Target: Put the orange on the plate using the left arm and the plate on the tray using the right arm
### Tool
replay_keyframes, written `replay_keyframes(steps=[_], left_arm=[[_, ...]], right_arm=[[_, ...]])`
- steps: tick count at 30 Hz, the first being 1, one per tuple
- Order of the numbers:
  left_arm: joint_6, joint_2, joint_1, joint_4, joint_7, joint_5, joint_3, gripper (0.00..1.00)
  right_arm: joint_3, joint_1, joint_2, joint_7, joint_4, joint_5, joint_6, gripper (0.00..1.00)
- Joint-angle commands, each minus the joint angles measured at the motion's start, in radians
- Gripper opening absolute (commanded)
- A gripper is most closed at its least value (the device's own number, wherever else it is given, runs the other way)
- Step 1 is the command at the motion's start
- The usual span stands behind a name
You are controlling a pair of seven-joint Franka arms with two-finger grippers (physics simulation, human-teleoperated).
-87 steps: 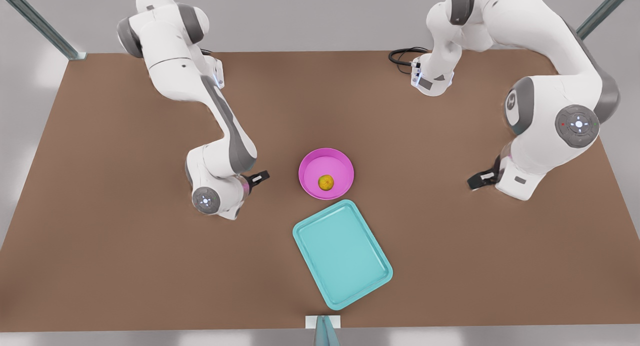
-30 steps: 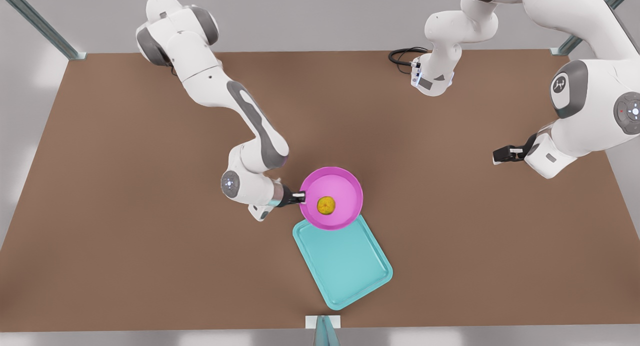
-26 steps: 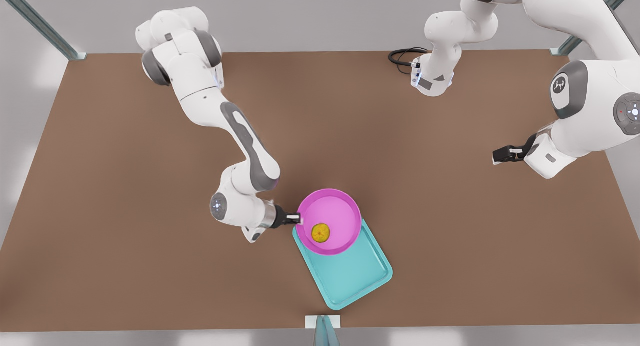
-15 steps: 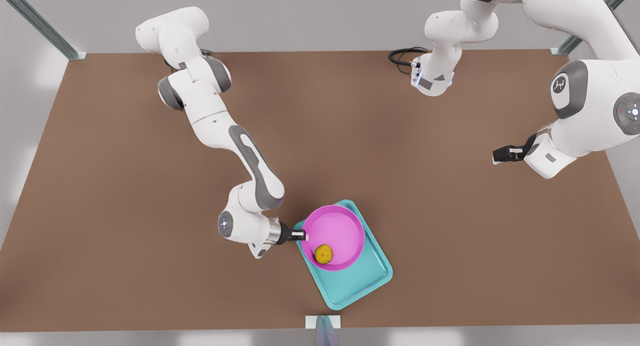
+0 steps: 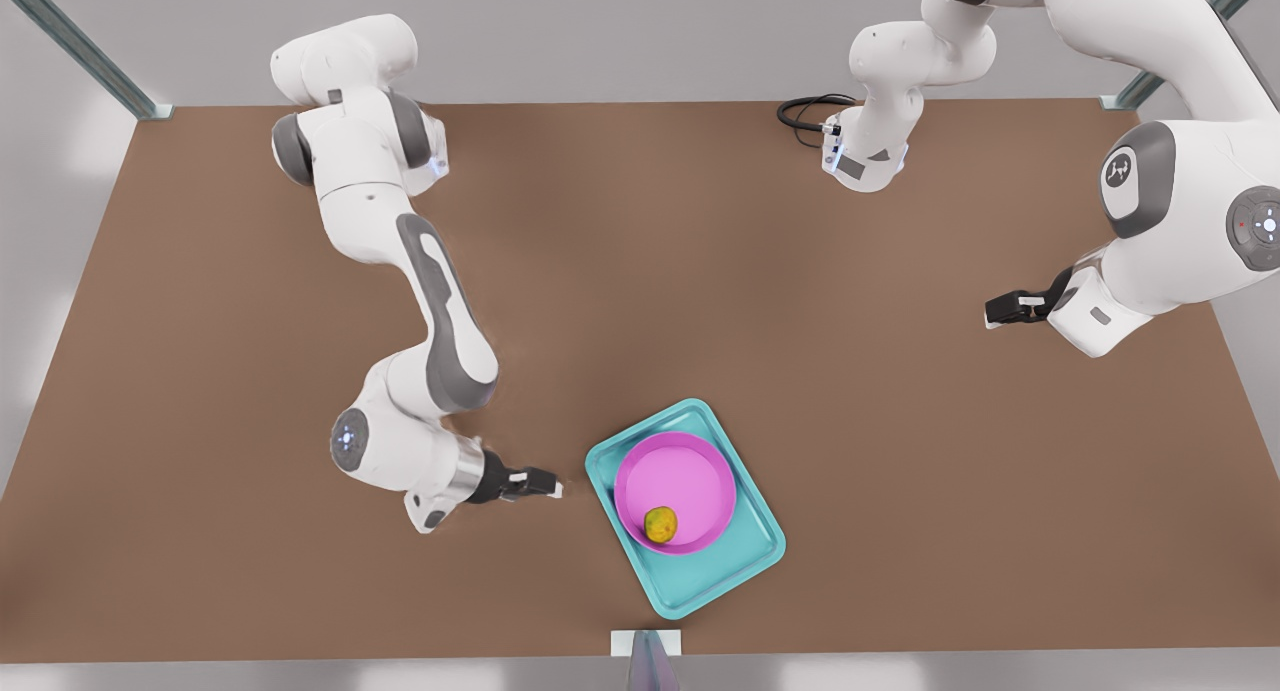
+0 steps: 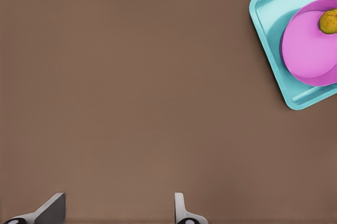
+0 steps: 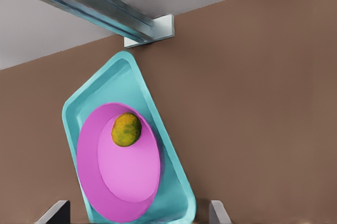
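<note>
right gripper (image 5: 548, 487) low beside the tray (image 5: 755, 561), jaws spread, empty; left gripper (image 5: 992, 313) parked far off, jaws seemingly apart too.

Bare table (image 5: 250, 391) all round tray (image 5: 745, 561); plate (image 5: 690, 471) + orange (image 5: 660, 524) fill tray.
</note>
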Motion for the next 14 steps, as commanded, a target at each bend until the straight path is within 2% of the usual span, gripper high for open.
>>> replay_keyframes(steps=[1,3,4,5,7,8,10,14], left_arm=[[0.000,0.000,0.002,-0.001,0.001,0.000,0.000,1.00],[0.000,0.002,0.002,-0.001,0.003,0.001,0.000,1.00],[-0.003,0.003,0.002,-0.001,0.003,0.001,0.000,1.00],[-0.004,0.003,0.002,-0.006,0.003,0.001,0.000,1.00],[0.004,0.008,0.003,-0.001,0.004,0.003,0.001,1.00],[0.004,0.008,0.003,-0.001,0.006,0.003,0.001,1.00],[0.004,0.008,0.003,-0.001,0.004,0.001,0.003,1.00],[0.003,0.006,0.003,-0.001,0.004,0.003,0.003,1.00]], right_arm=[[-0.118,-0.017,-0.063,-0.335,-0.002,-0.210,-0.572,1.00],[-0.140,0.003,-0.213,-0.380,-0.001,-0.466,-0.699,1.00],[-0.135,0.009,-0.330,-0.378,-0.001,-0.501,-0.773,1.00],[-0.137,0.006,-0.359,-0.375,0.001,-0.524,-0.840,1.00],[-0.120,-0.016,-0.466,-0.372,-0.047,-0.593,-0.843,1.00],[-0.025,-0.075,-0.537,-0.374,-0.127,-0.658,-0.828,1.00],[0.142,-0.204,-0.710,-0.355,-0.354,-0.734,-0.678,1.00],[0.150,-0.208,-0.738,-0.354,-0.388,-0.751,-0.675,1.00]])
